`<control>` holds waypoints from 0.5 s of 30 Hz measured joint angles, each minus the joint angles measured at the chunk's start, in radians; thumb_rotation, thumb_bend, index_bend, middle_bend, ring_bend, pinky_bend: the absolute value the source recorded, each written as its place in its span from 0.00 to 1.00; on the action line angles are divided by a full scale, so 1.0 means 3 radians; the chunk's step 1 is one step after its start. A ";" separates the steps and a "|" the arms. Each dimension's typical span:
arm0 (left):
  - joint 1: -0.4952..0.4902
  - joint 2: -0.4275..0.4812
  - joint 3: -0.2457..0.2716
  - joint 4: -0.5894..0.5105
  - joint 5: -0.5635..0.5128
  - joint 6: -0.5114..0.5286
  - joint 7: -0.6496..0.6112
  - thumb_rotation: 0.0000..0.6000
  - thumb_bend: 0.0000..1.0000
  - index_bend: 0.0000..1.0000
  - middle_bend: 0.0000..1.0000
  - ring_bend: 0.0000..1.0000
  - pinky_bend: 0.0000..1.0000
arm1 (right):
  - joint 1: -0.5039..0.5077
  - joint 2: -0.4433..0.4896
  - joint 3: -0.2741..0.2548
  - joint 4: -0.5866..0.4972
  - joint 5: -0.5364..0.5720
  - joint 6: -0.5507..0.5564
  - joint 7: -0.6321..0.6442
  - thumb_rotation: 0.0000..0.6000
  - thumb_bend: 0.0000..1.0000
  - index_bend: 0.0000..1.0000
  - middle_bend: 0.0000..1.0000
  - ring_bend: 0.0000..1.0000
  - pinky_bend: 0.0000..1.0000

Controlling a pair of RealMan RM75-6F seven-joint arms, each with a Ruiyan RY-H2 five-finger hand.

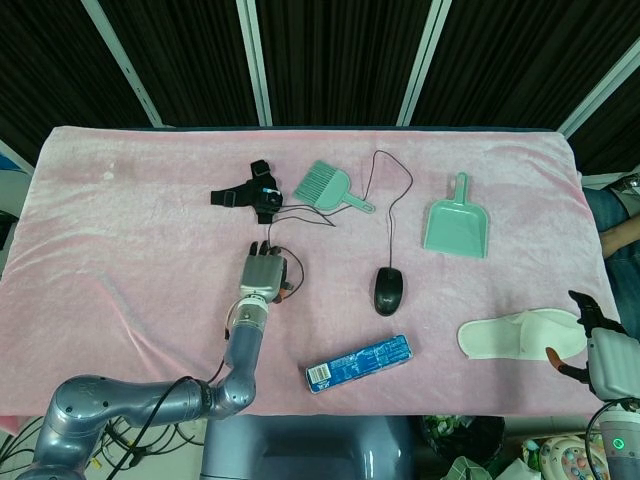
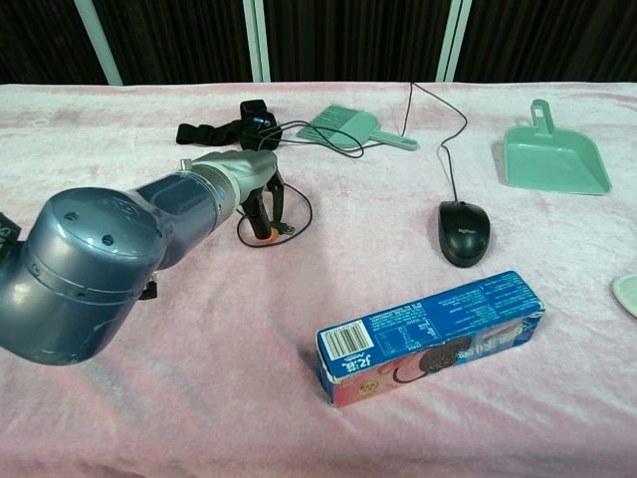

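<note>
A robot test lab, by the look of it: a table under a pink cloth (image 1: 120,230) backed by black curtains (image 1: 340,60) with white struts, loose cabling and gear on the floor below the front edge, and unrelated household props spread out beyond the fingers.

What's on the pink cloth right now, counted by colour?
Teal: 2, brush and dustpan
Black: 2, mouse and strapped gadget
Blue: 1, biscuit box
White: 1, slipper
Total: 6
</note>
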 measured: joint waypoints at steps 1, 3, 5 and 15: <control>0.0004 0.0000 -0.0002 -0.0001 0.0006 0.0000 -0.0006 1.00 0.45 0.58 0.19 0.00 0.00 | 0.0000 0.0001 0.0000 -0.0001 0.0000 0.0000 0.0001 1.00 0.16 0.13 0.13 0.33 0.28; 0.0013 0.0001 -0.0008 -0.0007 0.0018 0.0007 -0.0021 1.00 0.45 0.58 0.19 0.00 0.00 | 0.0000 0.0001 0.0000 0.0000 0.0001 -0.0002 0.0002 1.00 0.16 0.13 0.13 0.33 0.28; 0.0020 0.0006 -0.0017 -0.0016 0.0029 0.0013 -0.0035 1.00 0.45 0.58 0.19 0.00 0.00 | 0.0001 0.0001 0.0000 0.0001 0.0000 -0.0002 0.0003 1.00 0.16 0.13 0.13 0.33 0.28; 0.0092 0.0131 -0.0079 -0.0227 0.0135 0.0075 -0.0167 1.00 0.45 0.58 0.19 0.00 0.00 | 0.0001 0.0001 0.0001 0.0001 0.0003 -0.0005 0.0007 1.00 0.16 0.13 0.13 0.33 0.28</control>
